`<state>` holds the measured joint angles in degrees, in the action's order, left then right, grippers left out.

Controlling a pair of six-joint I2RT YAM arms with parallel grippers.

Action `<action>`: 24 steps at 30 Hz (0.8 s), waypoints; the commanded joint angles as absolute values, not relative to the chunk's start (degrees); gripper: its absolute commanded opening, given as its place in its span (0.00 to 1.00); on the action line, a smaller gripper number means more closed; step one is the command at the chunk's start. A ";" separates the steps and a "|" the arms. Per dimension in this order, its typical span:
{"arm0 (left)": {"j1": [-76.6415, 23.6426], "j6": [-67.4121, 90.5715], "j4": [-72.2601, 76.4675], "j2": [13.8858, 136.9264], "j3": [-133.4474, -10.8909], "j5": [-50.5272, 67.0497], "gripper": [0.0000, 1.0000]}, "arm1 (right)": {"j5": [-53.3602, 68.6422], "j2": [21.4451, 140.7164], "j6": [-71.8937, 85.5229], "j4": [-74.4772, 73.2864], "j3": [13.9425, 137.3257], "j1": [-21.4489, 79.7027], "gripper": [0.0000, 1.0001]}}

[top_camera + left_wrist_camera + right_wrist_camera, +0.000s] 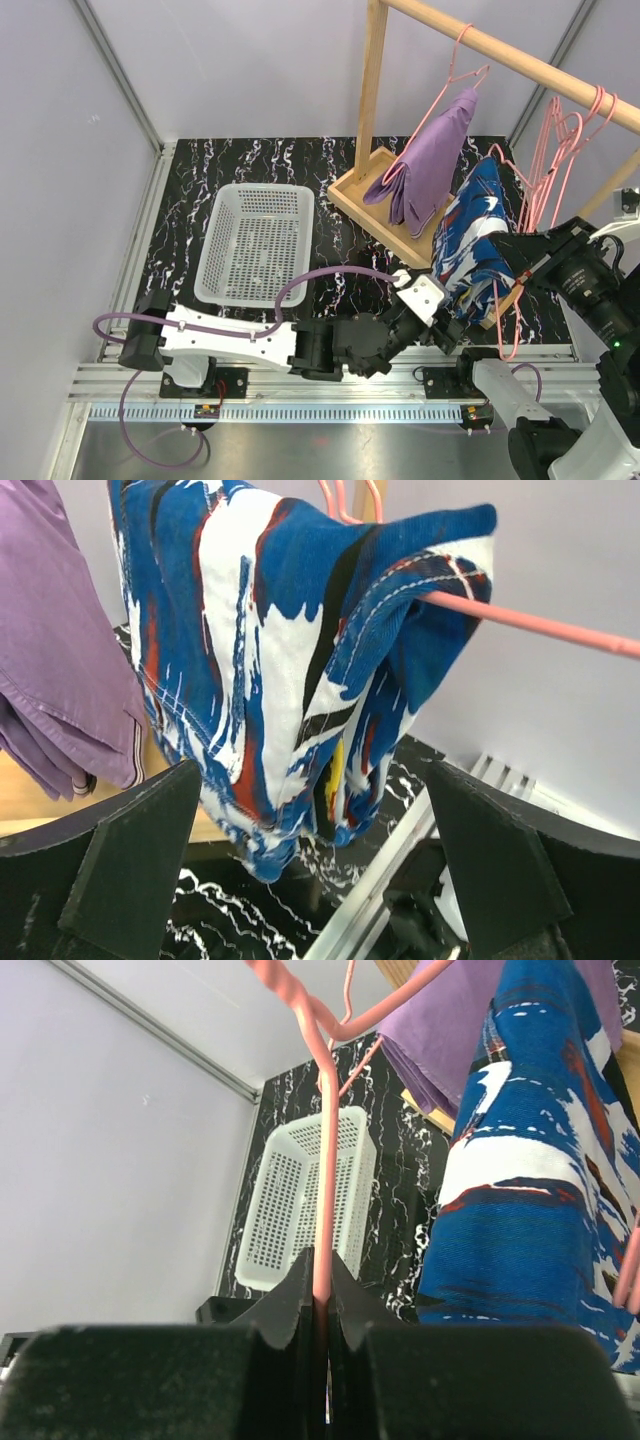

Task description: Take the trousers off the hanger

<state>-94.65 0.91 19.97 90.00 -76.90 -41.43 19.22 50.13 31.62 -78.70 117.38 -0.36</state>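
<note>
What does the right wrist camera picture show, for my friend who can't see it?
The right gripper is shut on a thin pink hanger wire. To its right hang blue, white and red trousers, with purple trousers beyond, and a white basket sits on the black marbled table.

The blue trousers (478,235) bear white, red and black patches; lilac trousers (435,165) plain; pink hanger (324,1160); white basket (262,190); black, white-veined desk (200,170).
</note>
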 commanded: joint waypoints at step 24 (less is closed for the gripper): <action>-88.59 2.73 25.05 96.77 -86.39 -39.37 0.91 | 26.10 52.03 32.34 -62.23 115.67 -3.52 0.00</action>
<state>-88.84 1.39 19.86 97.10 -84.62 -39.35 25.02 51.96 34.39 -74.87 114.63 -3.36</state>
